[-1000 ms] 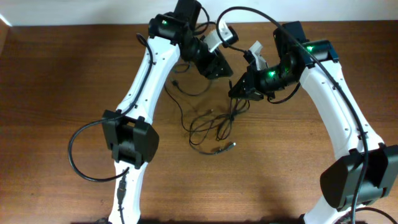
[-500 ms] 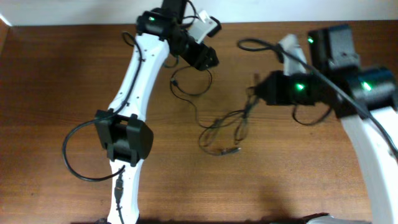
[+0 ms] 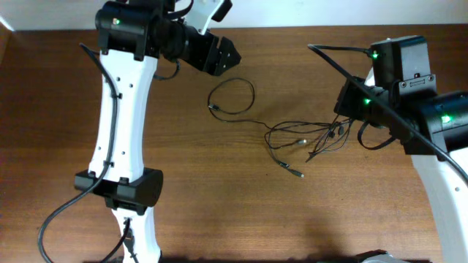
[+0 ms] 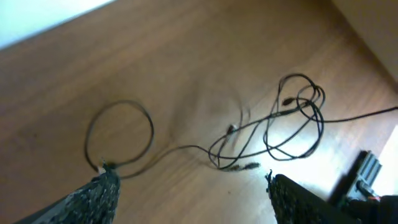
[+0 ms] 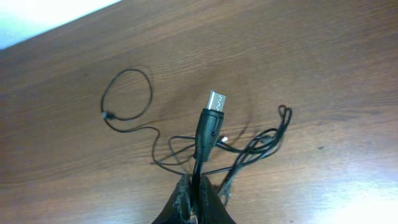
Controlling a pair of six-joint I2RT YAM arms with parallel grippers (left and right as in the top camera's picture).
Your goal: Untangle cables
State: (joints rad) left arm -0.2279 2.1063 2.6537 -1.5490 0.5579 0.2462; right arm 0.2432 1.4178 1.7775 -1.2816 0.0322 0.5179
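Note:
Thin black cables lie on the brown table. One forms a round loop (image 3: 232,95) at the back, with a strand running to a tangled bunch (image 3: 307,139) in the middle right. A loose plug (image 3: 295,172) lies at the front of the bunch. My left gripper (image 3: 223,57) is open and empty, raised behind the loop (image 4: 119,134); the tangle shows to its right (image 4: 292,121). My right gripper (image 5: 198,190) is shut on a cable just below its black plug (image 5: 210,121), which sticks up with a metal tip. In the overhead view it sits at the tangle's right end (image 3: 344,120).
The white left arm (image 3: 121,109) stretches from the front edge to the back left. The white right arm (image 3: 439,146) stands at the right side. A pale wall (image 3: 292,11) borders the table's far edge.
The left gripper swung back and left and is now open, away from the cables. The right gripper pulled right with its cable, dragging the tangle right and stretching it out from the loop.

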